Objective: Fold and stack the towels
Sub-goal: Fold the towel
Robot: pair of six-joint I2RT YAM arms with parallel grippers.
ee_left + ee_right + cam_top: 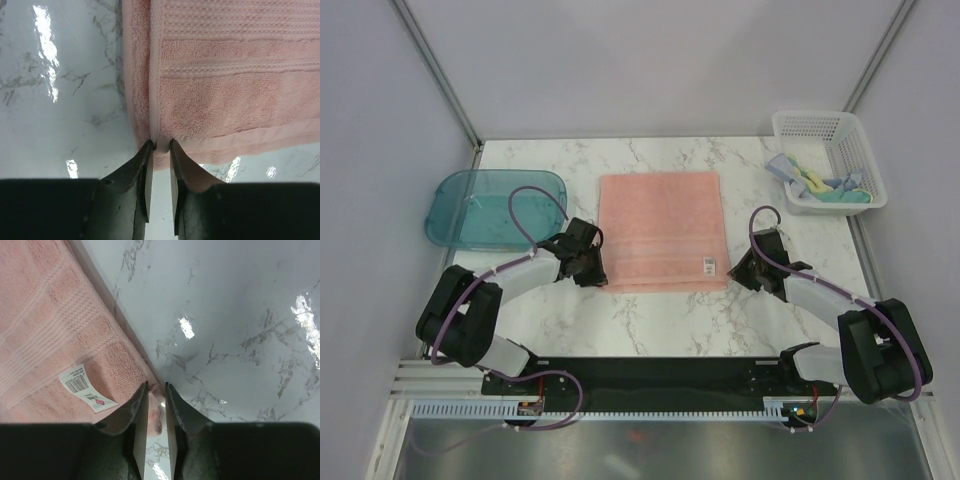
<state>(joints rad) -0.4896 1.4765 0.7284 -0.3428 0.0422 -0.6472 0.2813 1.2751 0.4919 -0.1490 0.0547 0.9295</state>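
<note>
the pink towel (662,230) is seen laid flat on the table (670,322), its near corners between the narrowed jaws of the left gripper (160,145) and right gripper (156,386), while the other towels (825,188) are left crumpled in the basket (810,118), nothing yet stacked.

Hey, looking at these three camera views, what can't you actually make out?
- Bunched towels in the white mesh basket: small in the top view, partly behind its wall; their number is unclear.
- Left gripper and right gripper: each wrist view shows a salmon-pink towel corner between the fingertips; whether it is clamped is unclear.
- White tag: print too small in the right wrist view.
</note>
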